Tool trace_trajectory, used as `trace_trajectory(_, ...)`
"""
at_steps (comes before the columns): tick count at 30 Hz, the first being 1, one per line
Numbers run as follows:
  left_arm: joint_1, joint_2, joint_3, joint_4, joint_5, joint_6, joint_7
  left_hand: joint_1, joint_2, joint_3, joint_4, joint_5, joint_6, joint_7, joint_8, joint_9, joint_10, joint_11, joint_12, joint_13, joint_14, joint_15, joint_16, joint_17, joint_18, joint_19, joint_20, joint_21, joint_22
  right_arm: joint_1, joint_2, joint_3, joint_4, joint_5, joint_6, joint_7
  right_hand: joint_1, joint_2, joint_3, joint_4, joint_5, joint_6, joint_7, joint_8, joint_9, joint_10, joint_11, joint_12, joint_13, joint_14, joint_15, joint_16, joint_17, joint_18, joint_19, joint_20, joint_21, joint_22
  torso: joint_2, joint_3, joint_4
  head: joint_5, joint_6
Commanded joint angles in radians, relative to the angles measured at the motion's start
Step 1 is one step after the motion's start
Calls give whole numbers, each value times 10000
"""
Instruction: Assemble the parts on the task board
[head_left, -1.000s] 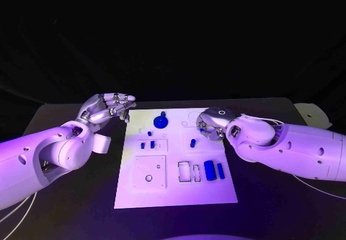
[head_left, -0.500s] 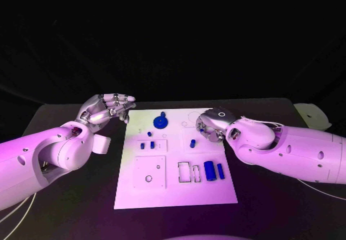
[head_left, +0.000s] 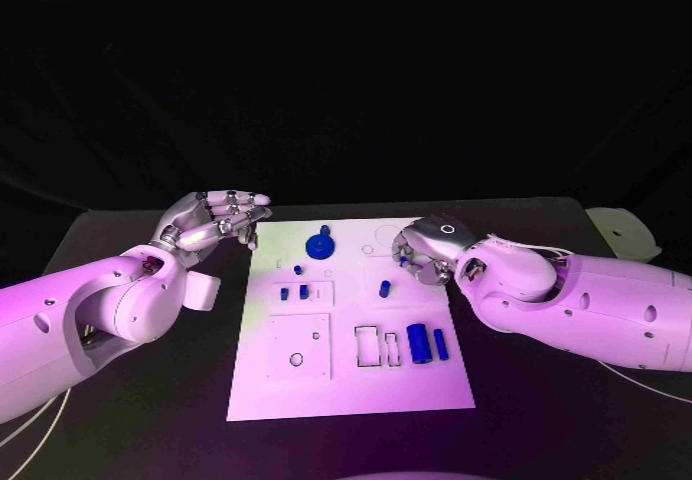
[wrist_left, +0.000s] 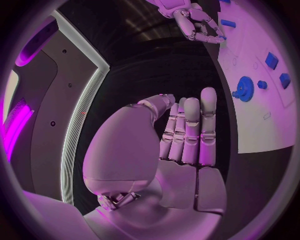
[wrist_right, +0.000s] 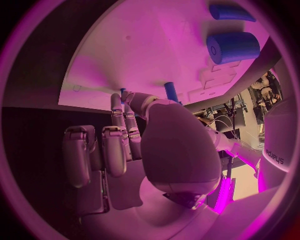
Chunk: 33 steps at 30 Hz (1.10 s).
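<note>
Take the task board (head_left: 353, 390) as your reference. Your right hand (head_left: 427, 250) hangs over its far right corner, fingers curled down toward the small blue peg (head_left: 385, 288) that stands just nearer to you; the right wrist view shows that peg off beside the thumb and another small blue piece at the fingertips (wrist_right: 124, 96), and whether anything is pinched there I cannot tell. Your left hand (head_left: 216, 220) sits off the board's far left corner, fingers drawn together and upright with nothing in them.

The other parts lie on the board: the blue gear (head_left: 320, 243) near the far edge at centre, two small blue blocks (head_left: 294, 292) in the recessed frame on the left half, and the thick blue cylinder (head_left: 418, 342) with a thinner blue bar (head_left: 441, 343) beside it on the near right.

The likely trouble is at the peg (it is slim and looks easy to tip). If you close from one side only, it could topple or skid across the smooth plate. Your right forearm is off to the right of the cylinder and bar, but a low sweep could roll them away.
</note>
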Motion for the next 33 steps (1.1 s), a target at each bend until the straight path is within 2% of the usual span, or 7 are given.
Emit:
trace_trajectory(1, 2, 18, 4, 3, 51, 220, -78, -32, -30, 2, -68, 45, -60, 9, -34, -13, -95, 17, 66, 14, -67, 21, -2, -18, 142, 35, 40, -36, -13, 44, -93, 19, 134, 116, -168, 63, -51, 47, 55, 17, 13, 88, 17, 26, 16, 385, -349, 3, -10, 743, -67, -51, 1284, -103, 838, -81, 44, 2366, 3, 3, -2, 2, 5)
trace_trajectory(10, 2, 3, -3, -14, 52, 297, -154, -53, -35, -5, -86, 46, -123, 38, -66, -29, -195, 49, 98, 25, -110, 47, -1, -36, 143, 14, 64, -55, -20, 188, -587, 89, 958, 429, -537, 146, -95, 25, 58, -12, -11, 82, 19, 29, 30, 388, -350, -24, -6, 737, -67, -70, 1257, -105, 840, -80, 51, 2371, -6, 1, -12, 39, 7)
trace_trajectory(15, -1, 11, -11, -33, 52, 327, -171, -62, -36, -7, -92, 47, -150, 50, -79, -36, -235, 61, 112, 30, -126, 57, 1, -43, 144, 7, 73, -62, -23, 231, -708, 120, 1634, 683, -1120, 377, -106, 12, 71, -47, -4, 62, 28, 20, 36, 374, -344, -52, -5, 736, -65, -75, 1250, -107, 843, -79, 61, 2377, -10, 8, -11, 143, 23)
trace_trajectory(20, -6, 54, -19, -61, 52, 357, -177, -62, -35, -7, -94, 47, -155, 53, -82, -37, -243, 63, 116, 31, -129, 59, 1, -45, 144, 5, 75, -64, -24, 230, -471, 128, 2059, 852, -1399, 538, -129, 1, 63, -56, -12, 61, 36, 22, 43, 373, -338, -64, -2, 735, -62, -78, 1247, -106, 841, -78, 58, 2376, -13, 0, 9, 318, 46)
trace_trajectory(26, -20, 119, -28, -111, 53, 402, -194, -65, -36, -7, -100, 48, -171, 61, -90, -41, -269, 70, 124, 34, -138, 65, 3, -49, 144, 2, 81, -68, -26, 112, 54, 121, 2369, 983, -1491, 678, -159, 1, 58, -69, -34, 47, 47, 17, 50, 362, -330, -88, 0, 730, -56, -95, 1222, -99, 828, -75, 28, 2362, -19, -27, 29, 654, 10)
trace_trajectory(30, -26, 153, -32, -149, 55, 423, -214, -68, -35, -7, -103, 48, -183, 67, -95, -44, -287, 76, 130, 36, -145, 69, 4, -52, 144, -1, 85, -70, -27, -28, 437, 95, 2362, 1065, -1477, 764, -164, 1, 57, -74, -39, 42, 49, 16, 52, 358, -328, -95, 0, 728, -55, -99, 1216, -99, 828, -74, 28, 2362, -24, -44, 16, 1050, -57)
trace_trajectory(33, -28, 197, -34, -186, 57, 436, -234, -75, -38, -10, -107, 47, -198, 74, -102, -47, -311, 83, 138, 39, -153, 76, 7, -56, 144, -5, 90, -74, -28, -199, 758, 66, 2236, 1133, -1455, 839, -167, 1, 57, -81, -42, 36, 52, 13, 53, 352, -326, -103, 1, 728, -53, -101, 1213, -94, 818, -73, 5, 2351, -14, -26, 14, 1358, -124)
